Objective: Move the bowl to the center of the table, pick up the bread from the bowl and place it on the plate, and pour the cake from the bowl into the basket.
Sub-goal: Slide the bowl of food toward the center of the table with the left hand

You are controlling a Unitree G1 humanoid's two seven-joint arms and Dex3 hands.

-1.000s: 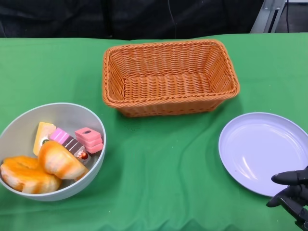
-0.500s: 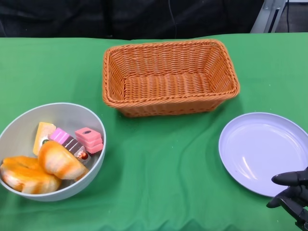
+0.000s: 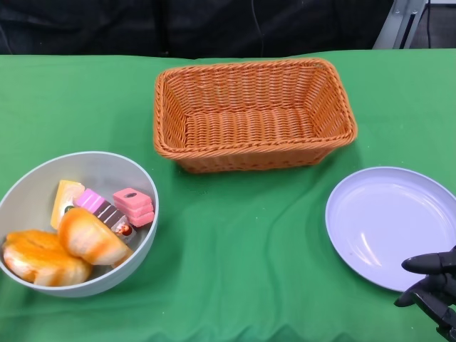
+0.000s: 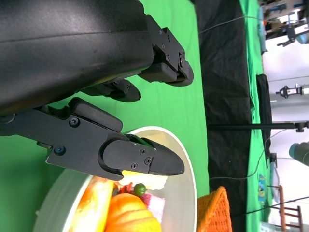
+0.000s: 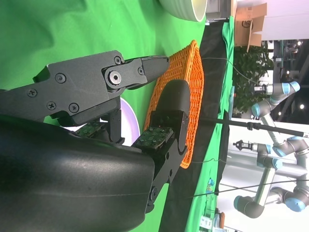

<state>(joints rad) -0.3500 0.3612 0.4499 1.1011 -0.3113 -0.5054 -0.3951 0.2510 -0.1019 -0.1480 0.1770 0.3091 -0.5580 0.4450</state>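
A grey bowl point(image 3: 92, 171) sits at the table's left front. It holds two orange-glazed breads point(image 3: 89, 239) point(image 3: 39, 260) and small cake pieces: a pink one point(image 3: 133, 206), a striped one point(image 3: 103, 211) and a yellow one point(image 3: 64, 199). The empty wicker basket point(image 3: 249, 160) stands at the back middle, and the empty lilac plate point(image 3: 392, 224) lies at the right. My right hand point(image 3: 434, 288) hovers at the plate's near edge, holding nothing. My left hand point(image 4: 106, 96) shows only in its wrist view, fingers apart beside the bowl point(image 4: 188, 193), holding nothing.
Green cloth covers the table, with bare cloth between bowl and plate. The right wrist view shows the basket point(image 5: 193, 72), part of the plate point(image 5: 130, 121) and the bowl point(image 5: 186, 8) far off. Black drapes hang behind the table.
The whole head picture has shifted a few pixels to the right, so the camera moved. The things and the right hand stay where they were.
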